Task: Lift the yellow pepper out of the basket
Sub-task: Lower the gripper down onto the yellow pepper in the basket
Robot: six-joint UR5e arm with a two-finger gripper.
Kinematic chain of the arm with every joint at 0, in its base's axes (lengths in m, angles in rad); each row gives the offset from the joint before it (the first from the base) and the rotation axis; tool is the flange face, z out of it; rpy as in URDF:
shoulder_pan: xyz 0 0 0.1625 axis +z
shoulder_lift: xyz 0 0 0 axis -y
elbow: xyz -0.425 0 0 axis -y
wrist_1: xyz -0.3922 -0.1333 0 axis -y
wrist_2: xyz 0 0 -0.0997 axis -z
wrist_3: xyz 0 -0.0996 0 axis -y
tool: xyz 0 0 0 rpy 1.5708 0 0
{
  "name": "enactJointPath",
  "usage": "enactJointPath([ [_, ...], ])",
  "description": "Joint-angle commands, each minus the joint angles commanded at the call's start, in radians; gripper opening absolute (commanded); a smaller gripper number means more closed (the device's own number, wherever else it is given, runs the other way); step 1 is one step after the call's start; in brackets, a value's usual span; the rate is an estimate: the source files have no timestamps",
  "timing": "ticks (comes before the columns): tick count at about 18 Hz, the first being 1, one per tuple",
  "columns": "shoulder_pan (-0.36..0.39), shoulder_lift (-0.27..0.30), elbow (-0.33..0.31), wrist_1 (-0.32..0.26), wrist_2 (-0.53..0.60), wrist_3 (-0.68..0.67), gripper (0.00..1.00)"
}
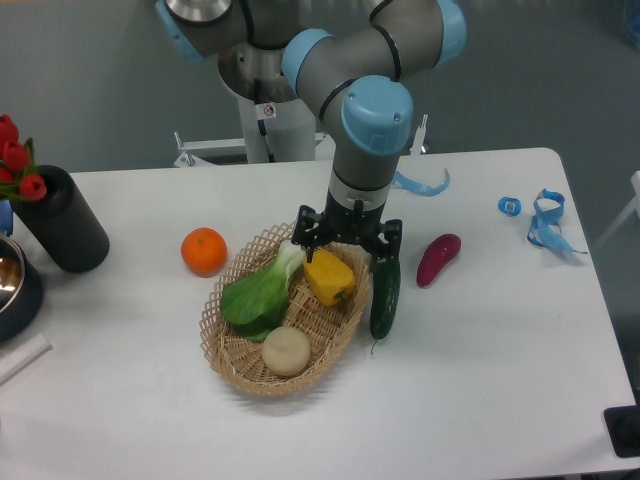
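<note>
Gripper (pixel 342 243) hangs right above the yellow pepper (pixel 329 276) – fingers spread, gripping nothing. Pepper lies in the basket (pixel 238 366), at its rear-right end, beside a leafy green (pixel 256 292); pale round vegetable (pixel 286 351) toward the front. Cucumber (pixel 385 293) just outside the basket's right rim, orange (pixel 204 250) off its left – tabletop middle.

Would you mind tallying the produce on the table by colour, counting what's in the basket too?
Green: 2, bok choy and cucumber
Orange: 1, orange fruit
Yellow: 1, yellow pepper
Beige: 1, round vegetable
Purple-red: 1, eggplant
Total: 6
</note>
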Motion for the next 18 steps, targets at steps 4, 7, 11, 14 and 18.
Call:
enactJointPath([
  [4,0.0,-0.02,-0.023,0.003,-0.002,-0.064,1.0],
  [7,0.0,-0.038,-0.026,0.017,-0.002,-0.136,1.0],
  [11,0.0,-0.057,-0.034,0.02,-0.003,-0.202,1.0],
  [14,0.0,-0.066,-0.037,0.034,-0.003,-0.227,1.0],
  [18,-0.002,-0.067,-0.058,0.054,-0.002,-0.229,1.0],
])
